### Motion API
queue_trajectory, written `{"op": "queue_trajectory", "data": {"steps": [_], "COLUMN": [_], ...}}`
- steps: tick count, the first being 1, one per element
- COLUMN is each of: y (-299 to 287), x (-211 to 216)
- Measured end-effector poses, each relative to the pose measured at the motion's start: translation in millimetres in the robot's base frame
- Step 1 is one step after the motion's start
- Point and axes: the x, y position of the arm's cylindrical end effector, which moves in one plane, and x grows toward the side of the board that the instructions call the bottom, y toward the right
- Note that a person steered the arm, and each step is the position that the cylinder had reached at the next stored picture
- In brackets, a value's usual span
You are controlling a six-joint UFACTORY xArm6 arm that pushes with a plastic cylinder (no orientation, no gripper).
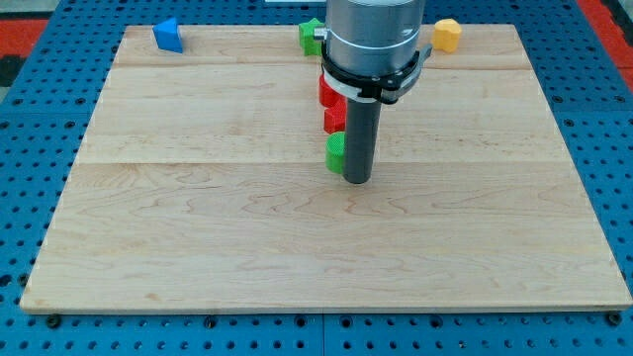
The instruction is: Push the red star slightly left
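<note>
My tip (357, 181) rests on the board near the middle, just right of a green block (336, 154) that it touches or nearly touches. Two red blocks sit in a column above the green one, one (334, 120) right above it and another (327, 91) higher up. Both are partly hidden by the rod and arm, so I cannot tell which is the star. The rod stands just to the right of this column.
A blue block (168, 36) lies at the board's top left. A green block (311, 36) sits at the top centre, partly behind the arm. A yellow block (447, 35) lies at the top right. The wooden board (198, 227) sits on a blue pegboard.
</note>
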Motion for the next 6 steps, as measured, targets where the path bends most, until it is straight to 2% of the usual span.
{"op": "queue_trajectory", "data": {"steps": [1, 2, 3, 4, 6], "y": [44.4, 56.4, 10.8, -13.0, 18.5], "x": [-17.5, -60.3, -72.3, -69.3, -60.5]}}
